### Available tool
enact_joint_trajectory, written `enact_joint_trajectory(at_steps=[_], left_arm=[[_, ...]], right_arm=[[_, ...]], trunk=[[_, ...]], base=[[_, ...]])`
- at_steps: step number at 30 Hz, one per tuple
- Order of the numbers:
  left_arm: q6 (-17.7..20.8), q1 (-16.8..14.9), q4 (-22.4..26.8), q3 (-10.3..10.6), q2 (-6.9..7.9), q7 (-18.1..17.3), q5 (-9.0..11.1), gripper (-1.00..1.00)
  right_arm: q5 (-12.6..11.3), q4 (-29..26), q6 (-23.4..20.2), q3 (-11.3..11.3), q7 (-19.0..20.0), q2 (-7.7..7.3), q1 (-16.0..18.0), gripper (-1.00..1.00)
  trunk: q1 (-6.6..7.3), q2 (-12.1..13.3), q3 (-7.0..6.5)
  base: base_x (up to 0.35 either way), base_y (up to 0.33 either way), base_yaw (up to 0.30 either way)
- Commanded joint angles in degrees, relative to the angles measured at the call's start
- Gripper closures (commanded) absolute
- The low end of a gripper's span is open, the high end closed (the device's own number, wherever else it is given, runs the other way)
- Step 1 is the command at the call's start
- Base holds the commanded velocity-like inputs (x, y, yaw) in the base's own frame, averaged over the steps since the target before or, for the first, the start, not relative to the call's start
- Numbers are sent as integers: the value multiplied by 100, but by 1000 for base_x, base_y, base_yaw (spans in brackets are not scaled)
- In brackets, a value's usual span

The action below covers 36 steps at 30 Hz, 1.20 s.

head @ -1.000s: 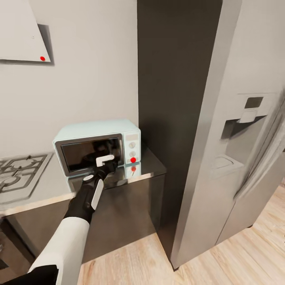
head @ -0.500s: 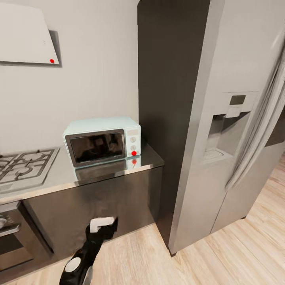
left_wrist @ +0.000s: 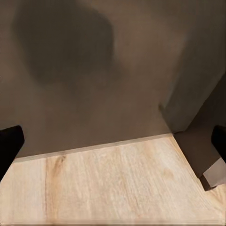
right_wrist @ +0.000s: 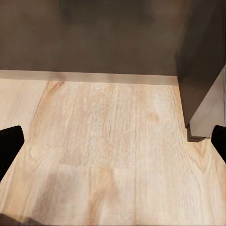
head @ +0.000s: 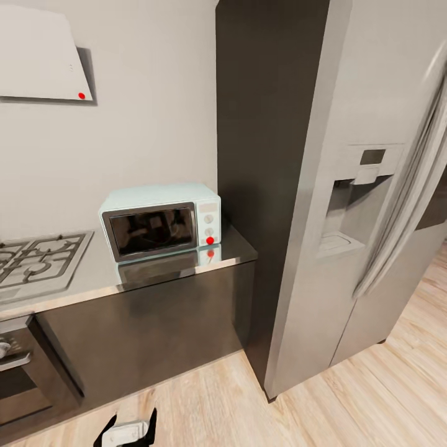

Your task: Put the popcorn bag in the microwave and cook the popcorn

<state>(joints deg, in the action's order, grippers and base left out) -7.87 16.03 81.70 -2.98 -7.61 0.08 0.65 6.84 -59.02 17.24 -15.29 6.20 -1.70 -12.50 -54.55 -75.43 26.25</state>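
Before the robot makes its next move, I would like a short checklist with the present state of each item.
1. Microwave door shut: ok, the dark glass sits flush in its frame.
2. Popcorn bag inside the microwave: cannot tell, the glass shows dim reflections.
3. Countertop beside the gas hob free of a bag: ok on the part in view.
4. Left gripper open and holding nothing: ok, its fingers stand wide apart over the wood floor.
5. Right gripper open and holding nothing: ok, wide apart.
6. Popcorn cooked: cannot tell.
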Motion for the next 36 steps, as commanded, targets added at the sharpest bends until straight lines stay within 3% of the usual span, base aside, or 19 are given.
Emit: enact_joint_trajectory(at_steps=[1,3,6,7,8,10,13,14,15,16,17,18,22,25,28,29,36], left_arm=[[-12,6,-4,-3,-3,1,6,-100],[-13,-15,-49,-20,-3,1,9,-100],[-13,-40,-208,-25,-5,1,10,-100],[-13,-46,-277,-26,-8,9,12,-100],[-13,-45,-324,-37,-12,28,13,-100],[-13,-28,-361,-154,-12,44,20,-100],[-13,-5,-372,-232,-16,43,24,-100],[-13,-8,-376,-249,-19,44,24,-100],[-13,-21,-395,-261,-20,44,24,-100],[-13,-30,-418,-265,-20,45,23,-100],[-13,-37,-439,-269,-21,45,23,-100],[-13,-38,-450,-269,-21,45,23,-100],[-13,6,-461,-256,-19,15,23,-100],[-13,28,-462,-250,-13,4,16,-100],[-13,31,-462,-260,-2,1,14,-100],[-13,31,-462,-261,1,1,14,-100],[-13,32,-462,-264,5,-16,14,-100]], right_arm=[[44,-147,-25,4,-3,0,11,-100],[40,-1001,-545,19,-14,8,51,-100],[45,-2321,-2085,4,-28,22,403,-100],[45,-2752,-2753,-7,-34,95,645,-100],[46,-2961,-3328,-18,-33,261,1078,-100],[22,-2876,-4202,-25,-23,527,2173,-100],[-4,-2686,-5018,-25,-36,711,3235,-100],[4,-2377,-5239,-26,-47,921,3786,-100],[7,-1897,-5321,-26,-79,1066,4236,-100],[-5,-1486,-5342,-23,-119,1136,4571,-100],[-40,-736,-5325,-20,-183,1169,5111,-100],[-212,140,-5195,-19,-225,1169,5677,-100],[-1079,2282,-4414,-25,-418,1169,6902,-100],[-1233,2845,-4080,-41,-517,1169,7209,-100],[-1273,2917,-4014,-44,-530,1169,7255,-100],[-1279,2919,-3987,-44,-531,1169,7257,100],[-1298,2969,-3621,-44,-540,1169,7262,100]], trunk=[[-1,-3,4],[-1,-3,4],[-1,-3,4],[-1,-3,4],[-1,-3,4],[-1,-3,4],[-1,-3,4],[-1,-3,4],[-1,-3,4],[-1,-3,4],[-1,-3,4],[-1,-3,4],[-1,-3,4],[-1,-3,4],[-1,-3,4],[-1,-3,4],[-1,-3,4]], base=[[0,0,0],[0,0,0],[0,0,0],[0,0,0],[0,0,0],[0,0,0],[0,0,0],[0,0,0],[0,0,0],[0,0,0],[0,0,0],[0,0,0],[0,0,0],[0,19,0],[0,224,0],[0,318,0],[0,341,0]])
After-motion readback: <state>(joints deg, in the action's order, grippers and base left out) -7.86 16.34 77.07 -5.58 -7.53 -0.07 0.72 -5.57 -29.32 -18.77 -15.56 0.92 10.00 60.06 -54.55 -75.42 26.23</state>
